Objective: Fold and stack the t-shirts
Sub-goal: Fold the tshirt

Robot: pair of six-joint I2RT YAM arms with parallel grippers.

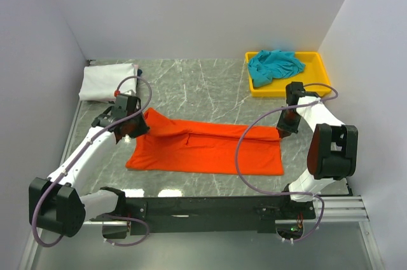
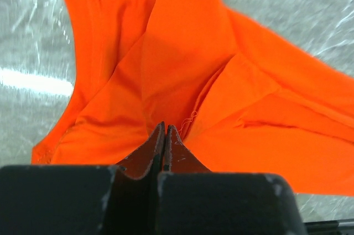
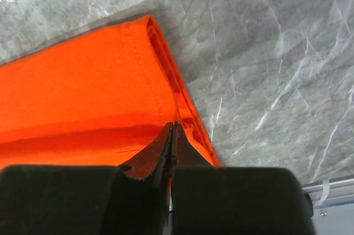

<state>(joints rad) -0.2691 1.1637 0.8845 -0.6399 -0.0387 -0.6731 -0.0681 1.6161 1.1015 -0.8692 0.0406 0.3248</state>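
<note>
The orange-red t-shirt lies spread as a long strip across the middle of the table. My left gripper is shut on its far left corner, and the cloth bunches in folds at the fingertips. My right gripper is shut on the shirt's far right hem corner. The orange-red t-shirt fills the left wrist view and the left half of the right wrist view. The white t-shirt lies folded at the back left. The teal t-shirt lies crumpled in the tray.
A yellow plastic tray stands at the back right, close behind my right arm. Grey walls close in the table at the left, back and right. Bare marble table shows between the orange-red shirt and the back wall.
</note>
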